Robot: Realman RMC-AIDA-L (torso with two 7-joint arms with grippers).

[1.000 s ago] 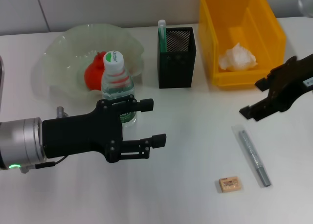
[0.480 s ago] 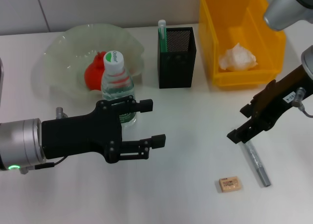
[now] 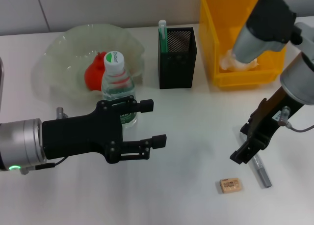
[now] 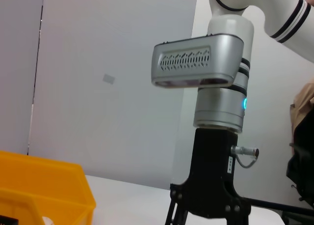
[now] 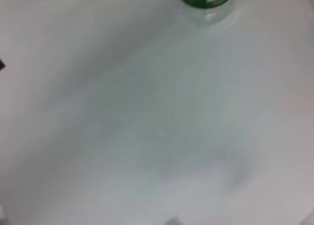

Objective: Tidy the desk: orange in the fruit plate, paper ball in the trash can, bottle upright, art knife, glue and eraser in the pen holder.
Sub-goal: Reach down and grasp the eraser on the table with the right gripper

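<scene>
R gripper (image 3: 245, 154) low over art knife (image 3: 259, 170), fingers at its upper end; can't tell gap or grip. Eraser (image 3: 230, 184) just beside. L gripper (image 3: 149, 124) spread wide, empty, bottle (image 3: 117, 90) upright behind it.

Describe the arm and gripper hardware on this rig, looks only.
Left gripper: matte black, boxy body with two black fingers, on a silver cylindrical wrist with a green light. Right gripper: also black, with a white label and a metal connector with a grey cable on its side. Right arm: silver-grey and white links, black bands, a blue light ring.
</scene>
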